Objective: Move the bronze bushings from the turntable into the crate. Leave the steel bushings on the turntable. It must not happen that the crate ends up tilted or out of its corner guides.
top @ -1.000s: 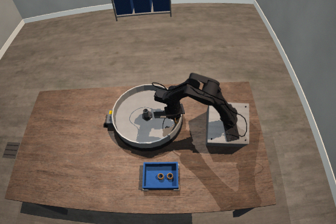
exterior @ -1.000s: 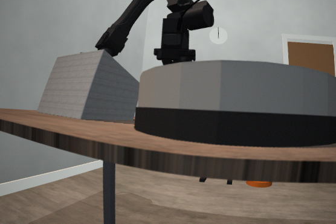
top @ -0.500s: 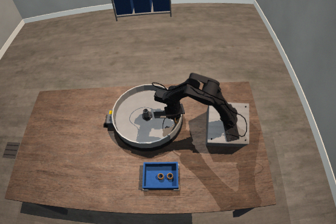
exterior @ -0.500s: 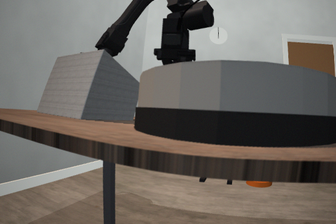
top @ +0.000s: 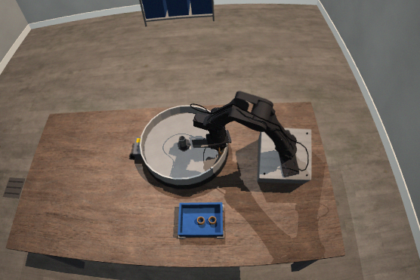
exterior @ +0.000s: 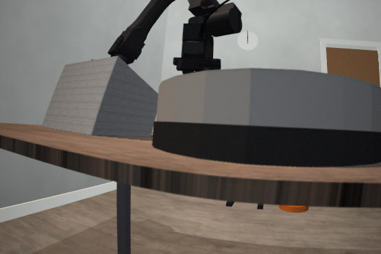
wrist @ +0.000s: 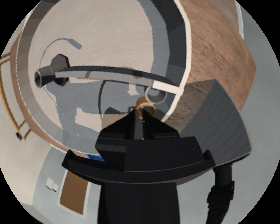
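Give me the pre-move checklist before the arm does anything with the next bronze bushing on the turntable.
1. Crate has room beside its two bronze bushings: ok.
2. Steel bushing sits on the turntable, apart from the end effector: ok.
3. End effector is low inside the turntable wall: ok.
4. Third bronze bushing shows at the fingertips: ok.
5. Bushing lined up between the fingers: cannot tell.
6. Fingers narrowly apart, clamped on nothing: ok.
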Motion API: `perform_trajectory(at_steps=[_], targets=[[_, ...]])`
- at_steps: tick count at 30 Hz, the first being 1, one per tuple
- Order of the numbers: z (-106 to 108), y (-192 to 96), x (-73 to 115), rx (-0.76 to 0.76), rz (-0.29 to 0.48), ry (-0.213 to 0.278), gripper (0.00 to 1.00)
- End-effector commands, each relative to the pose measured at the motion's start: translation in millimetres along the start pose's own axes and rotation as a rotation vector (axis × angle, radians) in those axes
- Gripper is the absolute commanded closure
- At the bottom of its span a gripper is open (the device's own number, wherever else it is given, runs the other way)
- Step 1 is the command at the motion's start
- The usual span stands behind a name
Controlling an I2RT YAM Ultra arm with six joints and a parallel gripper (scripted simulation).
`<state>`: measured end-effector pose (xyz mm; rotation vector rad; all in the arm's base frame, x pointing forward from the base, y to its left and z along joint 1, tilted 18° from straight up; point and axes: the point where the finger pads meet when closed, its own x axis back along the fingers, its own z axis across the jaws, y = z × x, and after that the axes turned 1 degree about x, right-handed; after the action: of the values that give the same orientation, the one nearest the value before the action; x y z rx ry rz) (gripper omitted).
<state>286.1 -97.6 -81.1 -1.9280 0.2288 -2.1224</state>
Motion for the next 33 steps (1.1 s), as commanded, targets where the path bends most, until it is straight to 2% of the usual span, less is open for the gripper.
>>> perform_trajectory(at_steps=[1,28,33], targets=[[-2.5,-2.2,-6.0,-0.006,0.009,-0.011,0.87],[-2.5,-2.2,-5.9,-0.006,0.010,-0.011,0.87],[5.2,0.0,-0.4,-0.002,0.005,-0.004,0.87]])
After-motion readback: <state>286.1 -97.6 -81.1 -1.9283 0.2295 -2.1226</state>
